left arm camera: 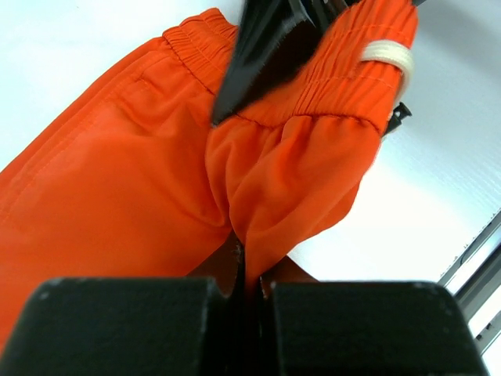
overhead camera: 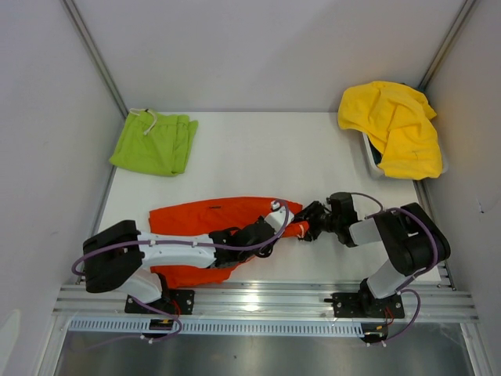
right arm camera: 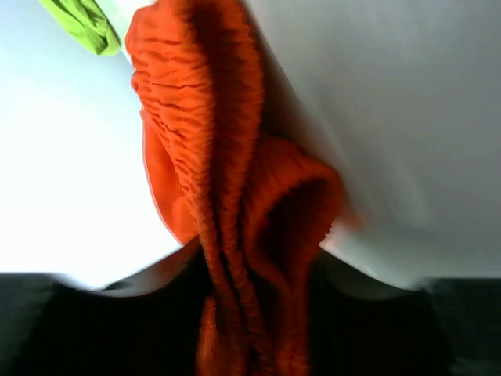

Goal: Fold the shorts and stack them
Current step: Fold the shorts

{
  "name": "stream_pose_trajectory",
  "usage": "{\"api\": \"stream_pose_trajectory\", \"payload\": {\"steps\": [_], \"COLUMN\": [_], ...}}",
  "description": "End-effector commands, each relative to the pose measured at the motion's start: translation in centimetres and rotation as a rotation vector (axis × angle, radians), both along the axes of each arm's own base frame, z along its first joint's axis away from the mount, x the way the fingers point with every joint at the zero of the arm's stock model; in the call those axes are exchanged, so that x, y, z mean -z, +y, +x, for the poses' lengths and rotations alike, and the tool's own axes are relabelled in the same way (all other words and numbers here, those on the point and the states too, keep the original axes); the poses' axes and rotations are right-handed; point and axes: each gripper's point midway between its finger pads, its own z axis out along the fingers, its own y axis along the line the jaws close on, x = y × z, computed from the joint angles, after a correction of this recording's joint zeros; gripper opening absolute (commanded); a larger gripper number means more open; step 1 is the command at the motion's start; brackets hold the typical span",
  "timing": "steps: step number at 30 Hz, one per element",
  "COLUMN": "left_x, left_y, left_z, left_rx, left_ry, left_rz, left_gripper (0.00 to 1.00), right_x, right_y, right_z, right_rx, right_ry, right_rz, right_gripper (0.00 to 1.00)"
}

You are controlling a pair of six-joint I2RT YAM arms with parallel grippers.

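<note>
The orange-red shorts [overhead camera: 202, 221] lie spread near the table's front left, waist end to the right. My left gripper [overhead camera: 288, 227] [left arm camera: 249, 270] is shut on a pinch of their cloth just below the gathered waistband, near the white drawstring [left arm camera: 389, 55]. My right gripper [overhead camera: 311, 222] [right arm camera: 258, 313] meets them from the right, and the bunched waistband [right arm camera: 227, 196] runs down between its dark fingers, which are still closing on it. The lime-green shorts [overhead camera: 155, 143] [right arm camera: 82, 23] lie folded at the back left corner.
A white bin [overhead camera: 368, 160] at the back right holds a heap of yellow cloth [overhead camera: 391, 125]. Grey walls close the white table [overhead camera: 258, 157] on three sides. An aluminium rail [overhead camera: 266, 301] carrying both arm bases runs along the near edge.
</note>
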Motion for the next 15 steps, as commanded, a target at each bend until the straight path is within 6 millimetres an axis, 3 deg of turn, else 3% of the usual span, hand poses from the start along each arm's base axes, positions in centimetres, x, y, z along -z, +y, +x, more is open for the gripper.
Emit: {"api": "stream_pose_trajectory", "payload": {"steps": [1, 4, 5, 7, 8, 10, 11, 14, 15], "left_x": [-2.3, -2.4, -2.1, -1.9, -1.7, -1.7, -1.9, -2.9, -3.1], "left_y": [-0.9, -0.9, -0.9, -1.1, -1.2, -1.5, -1.6, -2.1, -2.1], "left_z": [0.2, 0.1, 0.1, -0.1, -0.1, -0.4, -0.6, -1.6, -2.0], "left_rx": [0.003, 0.008, 0.011, 0.022, 0.028, 0.047, 0.060, 0.117, 0.135], "left_ry": [-0.021, -0.018, -0.013, -0.004, 0.001, 0.009, 0.010, 0.029, 0.035], "left_rz": [-0.098, -0.099, -0.091, -0.082, -0.077, -0.079, -0.086, -0.128, -0.141], "left_gripper": [0.00, 0.00, 0.00, 0.02, 0.16, 0.40, 0.62, 0.83, 0.85], "right_x": [0.2, 0.6, 1.0, 0.8, 1.1, 1.1, 0.8, 0.5, 0.4], "right_y": [-0.3, -0.6, -0.9, -1.1, -1.2, -1.8, -2.0, -3.4, -3.8], "right_z": [0.6, 0.9, 0.9, 1.4, 1.1, 1.9, 2.5, 4.5, 5.1], "right_rx": [0.016, 0.009, 0.012, -0.007, -0.017, -0.022, -0.046, -0.074, -0.082], "right_ry": [-0.012, -0.021, -0.005, -0.036, -0.016, -0.029, -0.064, -0.132, -0.157], "right_rz": [-0.001, -0.024, -0.042, -0.071, -0.091, -0.123, -0.150, -0.241, -0.268], "right_gripper": [0.43, 0.26, 0.15, 0.08, 0.01, 0.00, 0.00, 0.00, 0.00]}}
